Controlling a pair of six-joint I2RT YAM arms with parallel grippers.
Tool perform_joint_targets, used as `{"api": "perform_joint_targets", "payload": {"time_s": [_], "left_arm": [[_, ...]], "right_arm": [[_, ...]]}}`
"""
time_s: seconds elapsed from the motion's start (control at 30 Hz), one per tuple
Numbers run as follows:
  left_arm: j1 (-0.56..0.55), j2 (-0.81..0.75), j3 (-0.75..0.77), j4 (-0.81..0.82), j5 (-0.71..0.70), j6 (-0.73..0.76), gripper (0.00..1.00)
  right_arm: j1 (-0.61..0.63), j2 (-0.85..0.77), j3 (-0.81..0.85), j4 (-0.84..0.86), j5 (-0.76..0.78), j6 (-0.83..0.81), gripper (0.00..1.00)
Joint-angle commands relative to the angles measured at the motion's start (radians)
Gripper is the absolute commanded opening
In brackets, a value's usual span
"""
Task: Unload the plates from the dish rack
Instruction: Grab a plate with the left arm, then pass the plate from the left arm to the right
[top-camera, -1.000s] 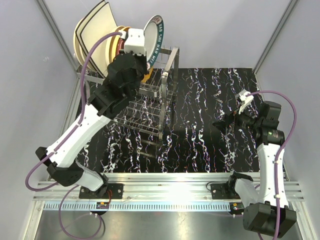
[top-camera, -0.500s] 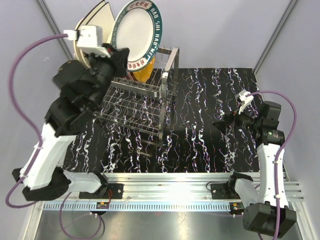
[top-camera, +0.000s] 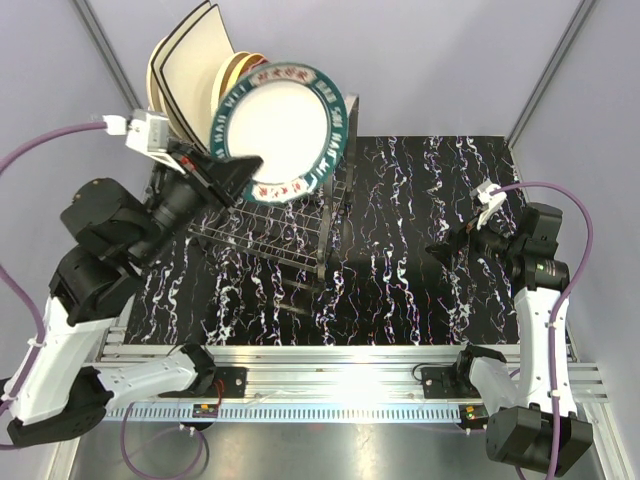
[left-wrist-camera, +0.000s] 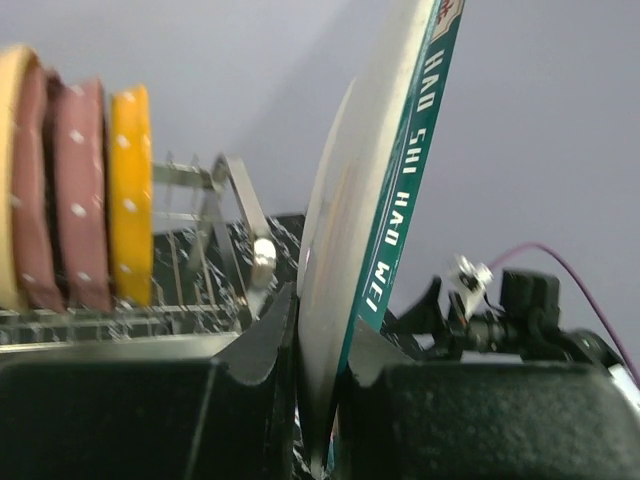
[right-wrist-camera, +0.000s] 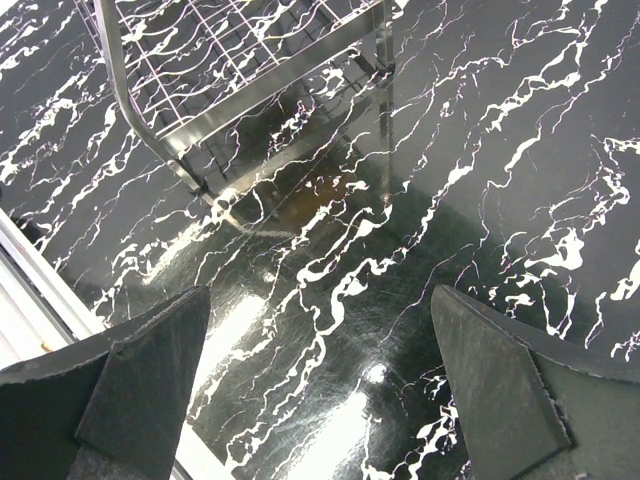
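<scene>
A white plate with a dark green patterned rim (top-camera: 282, 128) hangs in the air over the dish rack (top-camera: 285, 222), its face turned up toward the top camera. My left gripper (top-camera: 238, 172) is shut on its lower left rim. In the left wrist view this plate (left-wrist-camera: 372, 210) stands edge-on between the two fingers, pinched at my left gripper (left-wrist-camera: 320, 335). Cream square plates (top-camera: 188, 68) and round cream plates (top-camera: 232, 74) still stand at the rack's far end. Maroon dotted plates (left-wrist-camera: 72, 190) and an orange plate (left-wrist-camera: 132, 190) stand upright in the rack. My right gripper (top-camera: 446, 247) is open and holds nothing.
Black marbled table top (top-camera: 400, 270) spreads between the rack and the right arm. In the right wrist view my right gripper (right-wrist-camera: 320, 370) hovers over this bare surface, with the rack's near corner (right-wrist-camera: 250, 75) at the upper left. Grey walls close in the back and sides.
The left arm has pulled the green-rimmed plate up out of the rack, swung back to the left and tilted the plate face-up. The right arm has stayed still.
</scene>
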Motion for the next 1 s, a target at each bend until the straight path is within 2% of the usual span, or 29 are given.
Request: {"api": "perform_joint_targets", "payload": {"time_s": [0.0,0.2,0.4,0.6,0.97], "left_arm": [[-0.004,-0.037,-0.057,0.060,0.207,-0.107,0.00],[-0.003,-0.103,-0.159,0.073,0.368,-0.167,0.00],[-0.004,-0.161,-0.291,0.106,0.447,-0.230,0.00],[-0.004,-0.192,-0.427,0.160,0.543,-0.255,0.00],[-0.004,-0.267,-0.715,0.267,0.609,-0.284,0.00]], "right_arm": [[0.003,-0.024,0.005,-0.006,-0.010,-0.038,1.00],[0.003,-0.040,0.037,-0.067,-0.004,-0.078,1.00],[0.003,-0.064,0.080,-0.178,0.024,-0.126,1.00],[0.003,-0.066,0.164,-0.288,0.073,-0.107,1.00],[0.003,-0.073,0.217,-0.365,0.071,-0.081,1.00]]}}
